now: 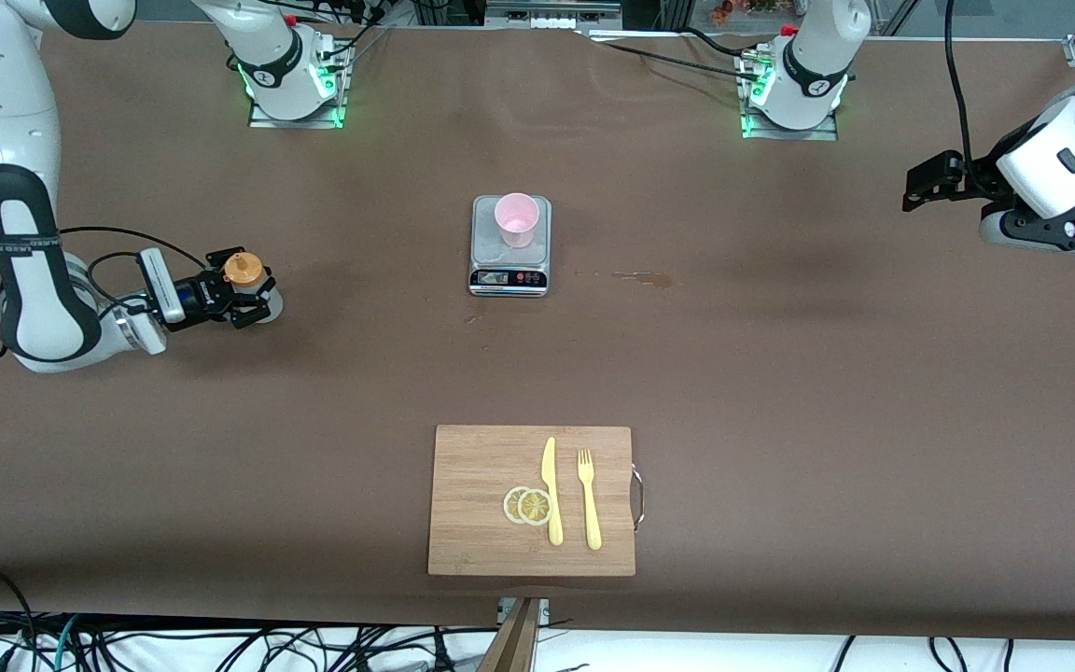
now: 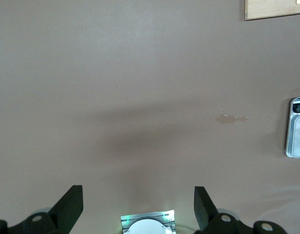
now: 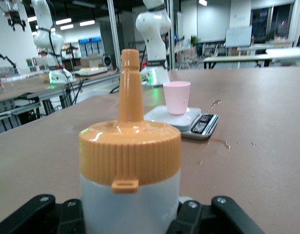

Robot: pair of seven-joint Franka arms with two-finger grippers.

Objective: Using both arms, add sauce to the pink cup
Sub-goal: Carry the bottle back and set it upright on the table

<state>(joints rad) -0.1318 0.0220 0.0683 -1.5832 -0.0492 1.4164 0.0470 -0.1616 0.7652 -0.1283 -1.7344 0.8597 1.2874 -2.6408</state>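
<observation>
Orange-capped sauce (image 1: 244,272) stands upright near the right arm's end of the bench, the right gripper (image 1: 241,297) pinching its whitish body; the right wrist view cuts off its base. Bare tabletop separates it from the pink cup (image 1: 517,219) on the scale (image 1: 510,273), mid-bench. Left gripper (image 1: 931,180), jaws spread, waits over its own end. Cutting board (image 1: 481,523) with knife (image 1: 551,490), fork (image 1: 589,497) and lemon slices (image 1: 528,505) sits at the front edge, only its corner showing in the left wrist view.

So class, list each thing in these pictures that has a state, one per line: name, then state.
Sauce: upright, capped, gripped.
Pink cup: upright on the scale, looks empty.
Right end effector: shut on the sauce.
Left end effector: open, raised over the table, waiting.
</observation>
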